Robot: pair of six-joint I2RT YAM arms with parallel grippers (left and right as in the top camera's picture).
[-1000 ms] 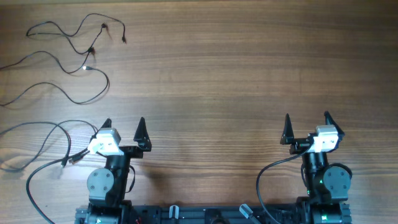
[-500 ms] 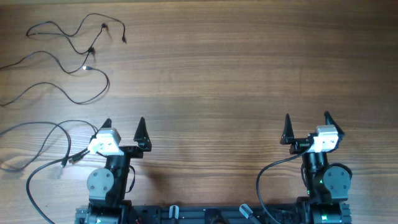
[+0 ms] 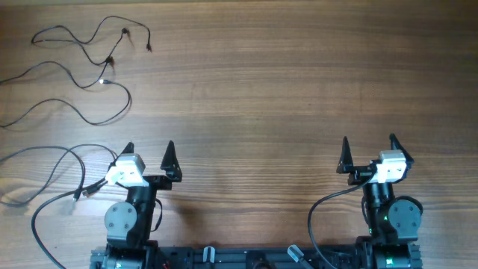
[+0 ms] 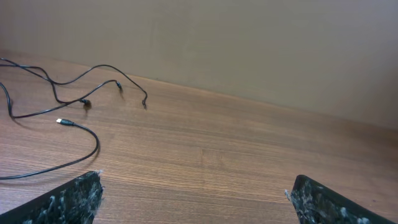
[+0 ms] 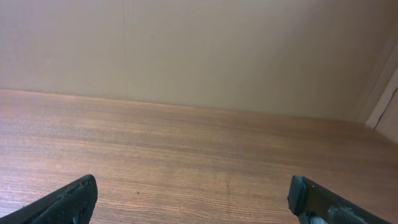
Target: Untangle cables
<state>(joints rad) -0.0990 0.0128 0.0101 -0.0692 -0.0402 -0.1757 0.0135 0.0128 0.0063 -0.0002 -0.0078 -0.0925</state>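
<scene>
Black cables (image 3: 102,82): loose tangle, far-left corner of table (image 3: 261,90) | left gripper (image 3: 149,149), right gripper (image 3: 369,142): both spread wide, empty, back at the near edge | tip: I'd reach with left, pinch near a plug end, drag slowly off the crossings

Soft, even, warm light on the table (image 3: 299,90); faint shadows, fairly sharp pictures.

Right pincer (image 5: 196,200) spread wide, black fingertips (image 5: 74,199) at lower corners, wooden table (image 5: 186,143), beige wall (image 5: 186,43) behind
</scene>
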